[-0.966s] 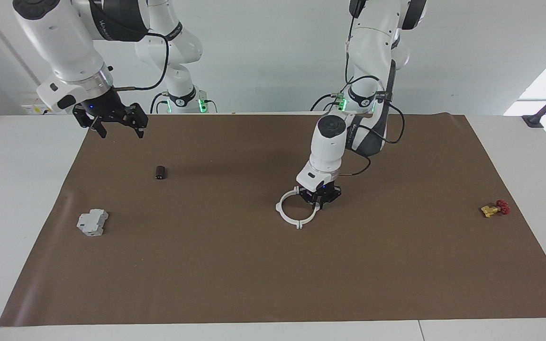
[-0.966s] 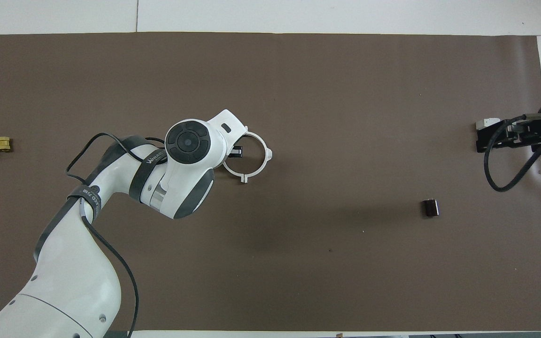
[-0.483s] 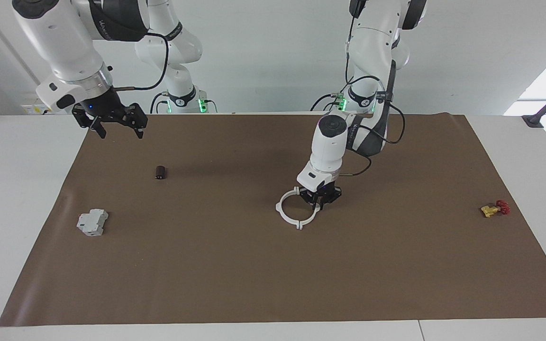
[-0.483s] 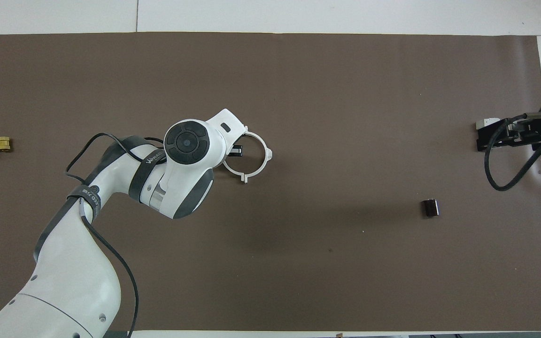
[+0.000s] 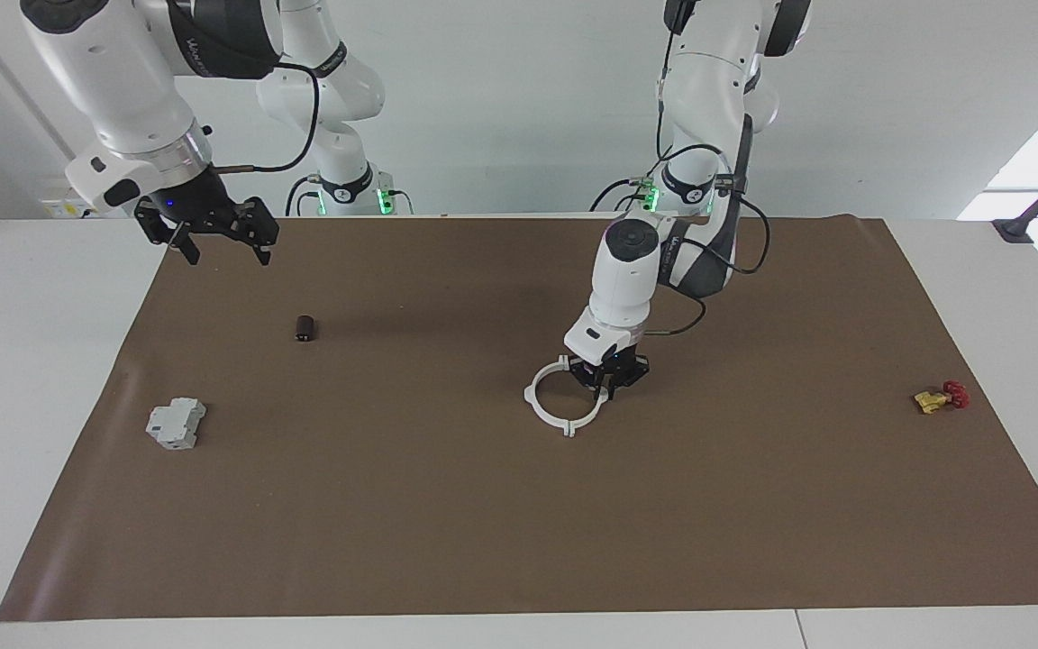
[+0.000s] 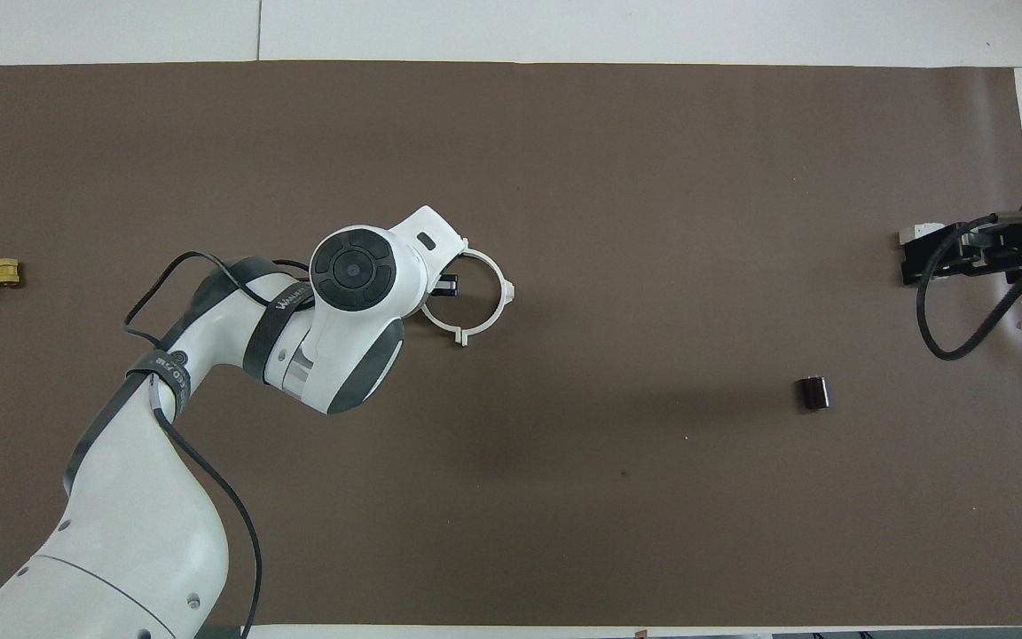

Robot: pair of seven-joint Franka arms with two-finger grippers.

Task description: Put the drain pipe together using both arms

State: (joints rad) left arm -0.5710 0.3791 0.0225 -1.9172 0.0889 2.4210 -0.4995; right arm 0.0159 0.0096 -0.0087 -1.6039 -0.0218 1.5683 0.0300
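Left end effector (image 5: pixel 607 386) down on the drain pipe (image 5: pixel 548 410) ring's rim, gripping it.

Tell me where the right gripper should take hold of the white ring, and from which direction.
Probably the thin rim of the white ring at the arc toward the right arm's end, coming straight down so the fingers straddle it. It lies flat on the mat, and the left gripper is already at the rim on the other end.
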